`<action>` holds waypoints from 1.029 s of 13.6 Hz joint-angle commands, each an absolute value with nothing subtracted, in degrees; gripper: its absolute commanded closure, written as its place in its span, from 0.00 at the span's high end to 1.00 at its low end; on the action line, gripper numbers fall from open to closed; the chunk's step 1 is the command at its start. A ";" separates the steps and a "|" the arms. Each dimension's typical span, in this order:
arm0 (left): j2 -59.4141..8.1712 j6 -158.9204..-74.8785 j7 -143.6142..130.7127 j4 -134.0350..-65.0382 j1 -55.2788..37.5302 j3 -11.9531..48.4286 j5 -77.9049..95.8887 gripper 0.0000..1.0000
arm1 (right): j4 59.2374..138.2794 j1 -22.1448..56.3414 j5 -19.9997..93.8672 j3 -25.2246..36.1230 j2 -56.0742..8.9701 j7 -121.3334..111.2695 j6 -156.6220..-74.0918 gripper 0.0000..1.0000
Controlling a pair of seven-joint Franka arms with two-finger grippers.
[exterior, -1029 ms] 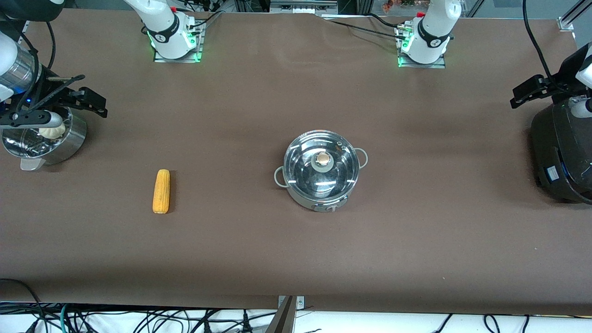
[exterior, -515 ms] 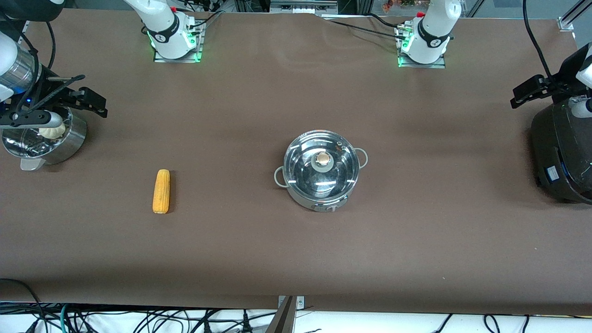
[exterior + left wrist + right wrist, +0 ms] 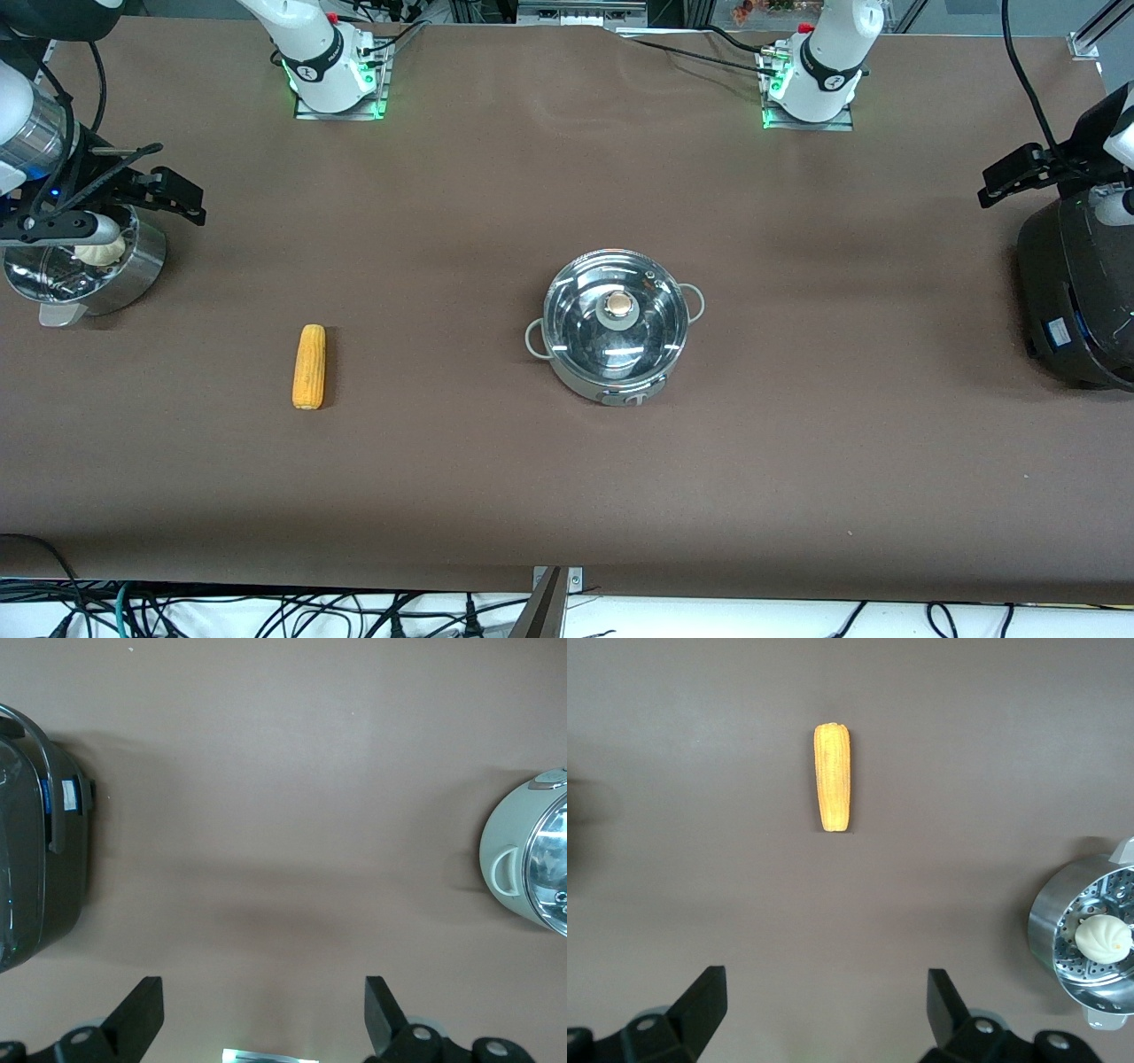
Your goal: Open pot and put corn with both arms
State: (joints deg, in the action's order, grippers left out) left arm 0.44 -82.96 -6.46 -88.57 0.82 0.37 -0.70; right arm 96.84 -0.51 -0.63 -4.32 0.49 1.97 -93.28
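Stainless-steel pot [image 3: 617, 324] stood at the table's [image 3: 567, 496] centre with its glass lid [image 3: 617, 319] seated and tan knob [image 3: 619, 306] up. The corn [image 3: 309, 366] lay flat on the table, well apart from the pot, toward the right arm's end. The right gripper [image 3: 824, 1010] hung over the table near the steamer basket [image 3: 84, 266] holding a white bun [image 3: 1103, 938], fingers spread wide, holding nothing. The left gripper [image 3: 264, 1014] hung beside the black cooker [image 3: 1076, 297], likewise wide open and empty.
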 commanded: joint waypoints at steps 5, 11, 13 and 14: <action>0.62 -81.91 -6.24 -87.63 1.32 0.53 0.44 1.00 | 95.19 -0.88 -0.18 -4.48 -0.18 2.29 -92.11 1.00; 0.53 -81.91 -6.24 -87.63 1.32 0.44 0.44 1.00 | 95.10 -0.88 -0.26 -4.48 -0.18 2.29 -92.20 1.00; 0.53 -81.91 -6.24 -87.63 1.32 0.53 0.44 1.00 | 94.31 -0.97 -0.09 -4.22 -0.17 1.94 -92.11 1.00; 0.53 -81.91 -6.24 -87.63 1.32 0.53 0.44 1.00 | 93.78 -0.97 -0.09 -4.13 -0.18 2.19 -92.02 1.00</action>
State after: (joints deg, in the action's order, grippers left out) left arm 0.44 -82.96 -6.46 -88.57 0.85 0.37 -0.70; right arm 96.37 -0.52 -0.63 -4.19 0.49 1.97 -93.29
